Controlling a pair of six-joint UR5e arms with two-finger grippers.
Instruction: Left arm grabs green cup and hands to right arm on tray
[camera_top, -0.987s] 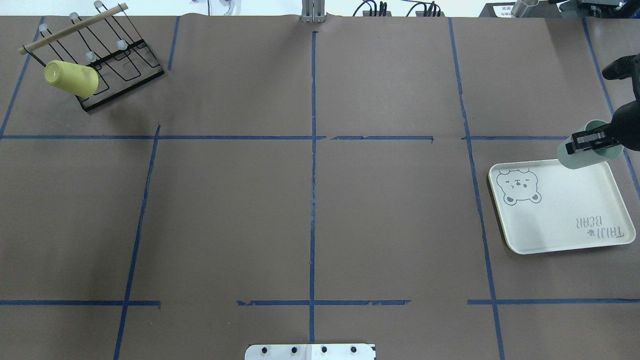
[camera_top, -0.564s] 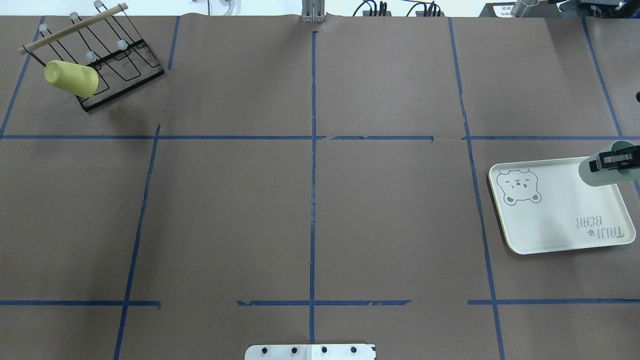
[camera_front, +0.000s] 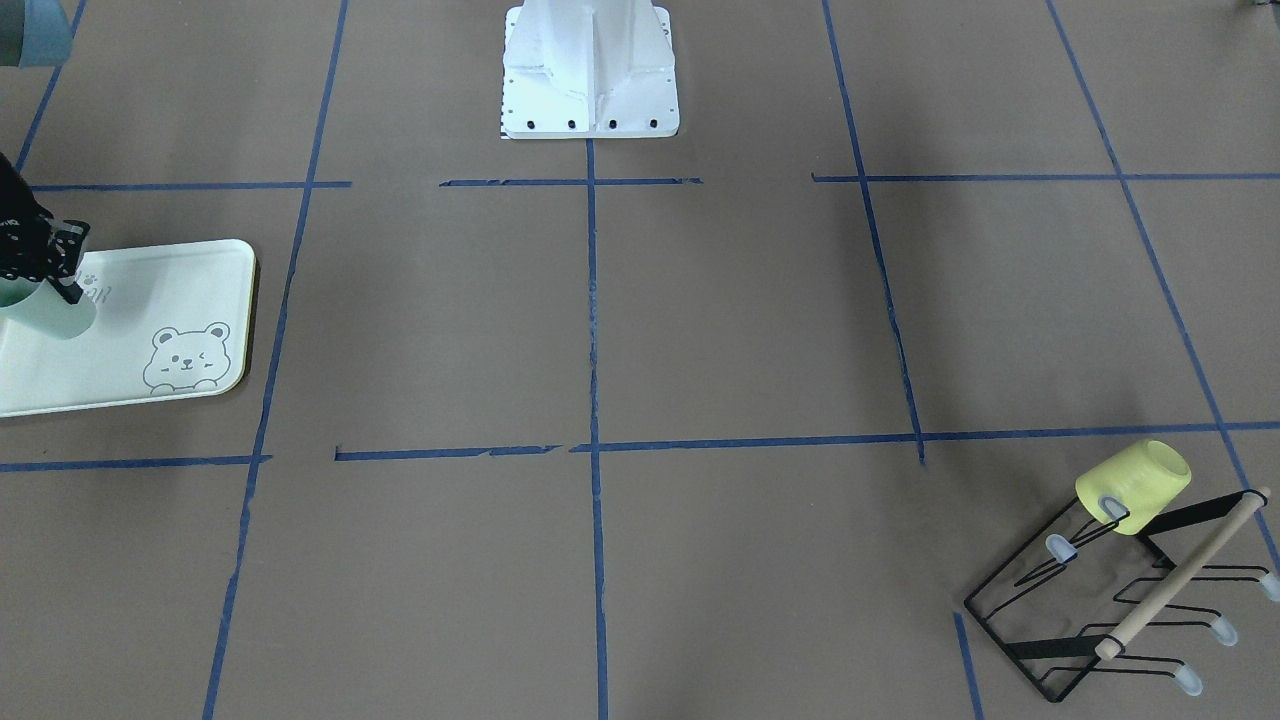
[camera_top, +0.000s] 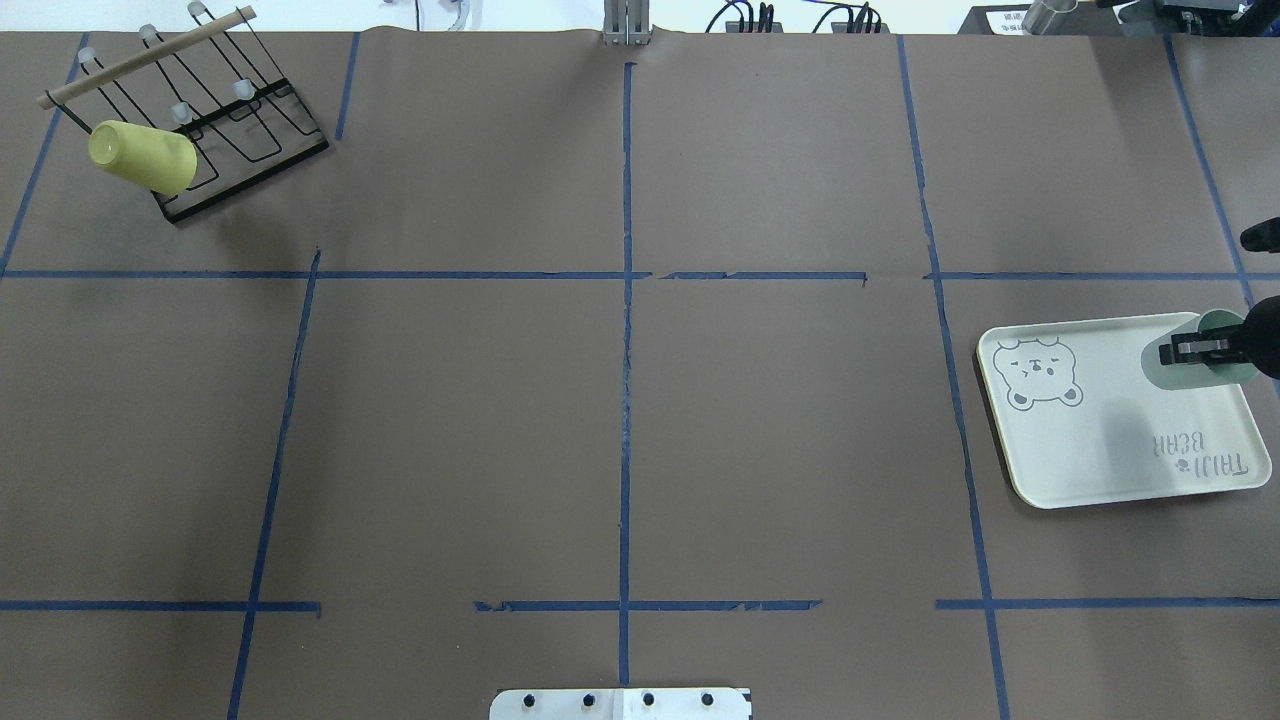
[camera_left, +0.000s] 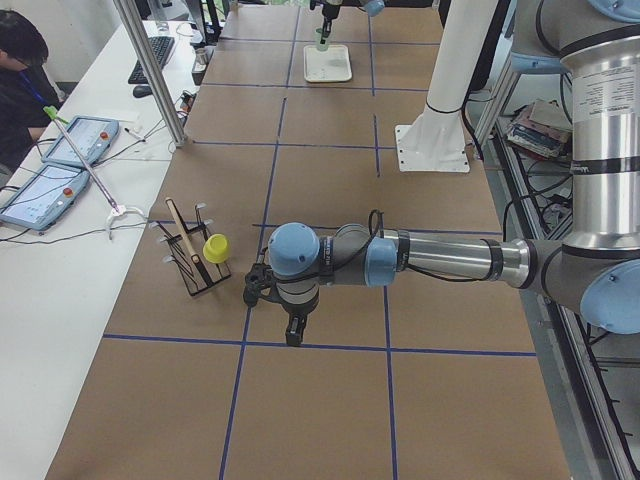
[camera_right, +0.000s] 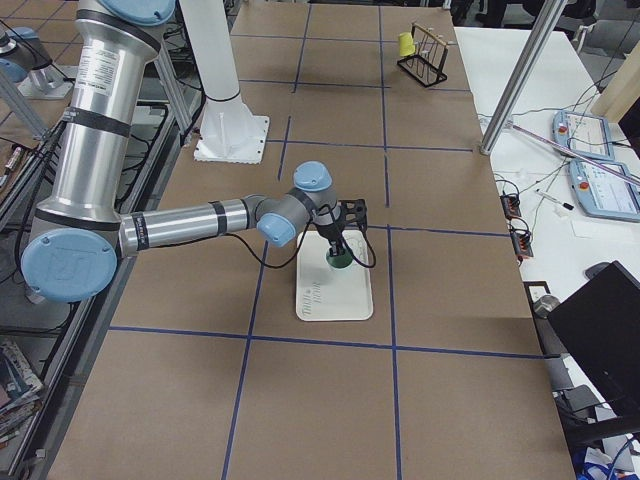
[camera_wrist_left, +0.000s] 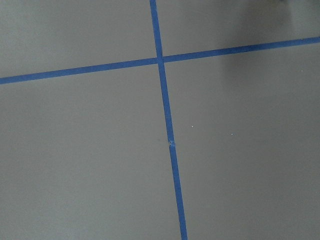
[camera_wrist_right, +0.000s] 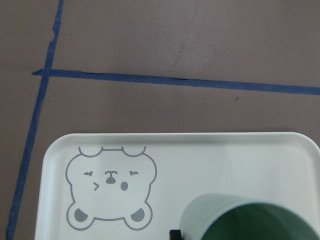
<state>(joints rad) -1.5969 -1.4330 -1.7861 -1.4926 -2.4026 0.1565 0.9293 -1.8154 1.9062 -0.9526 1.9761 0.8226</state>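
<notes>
The pale mint-green cup (camera_top: 1172, 378) is held upright in my right gripper (camera_top: 1195, 350), which is shut on its rim, over the far right corner of the cream tray (camera_top: 1090, 440) with the bear drawing. In the front view the cup (camera_front: 50, 312) sits low at the tray (camera_front: 170, 290); I cannot tell if it touches. The right wrist view shows the cup's rim (camera_wrist_right: 250, 217) above the tray (camera_wrist_right: 200, 150). My left gripper (camera_left: 291, 335) points down at the bare table near the rack; I cannot tell if it is open.
A yellow cup (camera_top: 142, 157) hangs on a black wire rack (camera_top: 235, 125) at the table's far left corner. Blue tape lines grid the brown table. The robot's white base (camera_front: 590, 70) stands at the near middle edge.
My right gripper has carried the green cup from beyond the tray's far edge to over the tray's far right corner, and it looks lower. The yellow cup and rack have not moved.
</notes>
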